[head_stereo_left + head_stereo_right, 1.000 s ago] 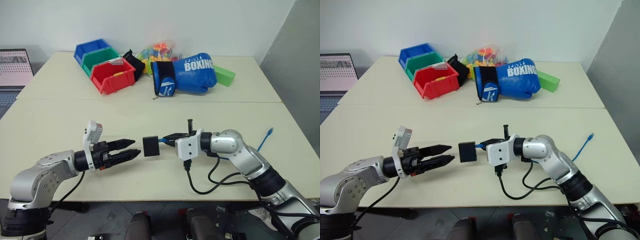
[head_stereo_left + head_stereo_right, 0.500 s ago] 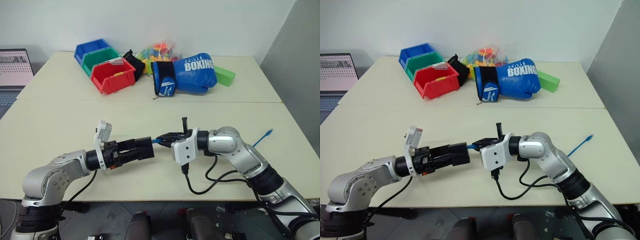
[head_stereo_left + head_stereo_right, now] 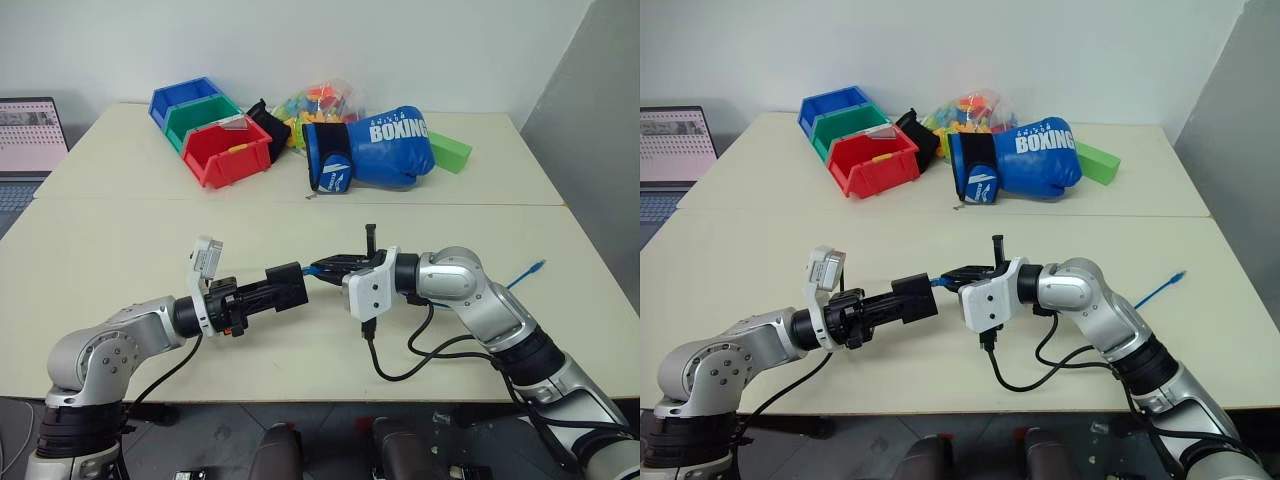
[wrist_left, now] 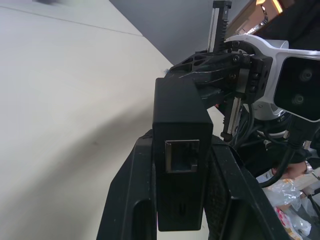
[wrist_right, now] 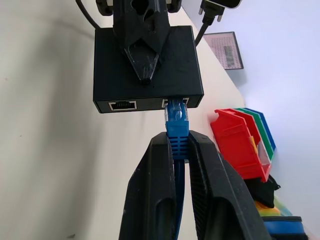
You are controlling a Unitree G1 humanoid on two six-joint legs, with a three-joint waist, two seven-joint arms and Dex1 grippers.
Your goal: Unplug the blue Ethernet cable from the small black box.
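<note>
The small black box [image 3: 287,283] hangs above the table's front middle, with my left gripper [image 3: 270,292] shut on it from the left. In the left wrist view the box [image 4: 179,150] sits between both fingers [image 4: 134,200], an empty port facing the camera. The blue Ethernet cable [image 5: 176,122] is plugged into the box [image 5: 147,75]. My right gripper [image 5: 177,150] is shut on the cable's plug just behind the port, coming from the right [image 3: 322,267]. The cable's free end [image 3: 538,266] lies on the table at the right.
At the back of the table stand red [image 3: 225,152], green and blue bins, a bag of colourful toys [image 3: 320,100], a blue boxing glove [image 3: 375,150] and a green block [image 3: 450,152]. A laptop [image 3: 28,135] is at far left. A black wire [image 3: 400,365] loops under my right wrist.
My left gripper, open and apart from the box a second ago, moved right around the box and shut on it. The right gripper kept its hold on the plug and rose a little.
</note>
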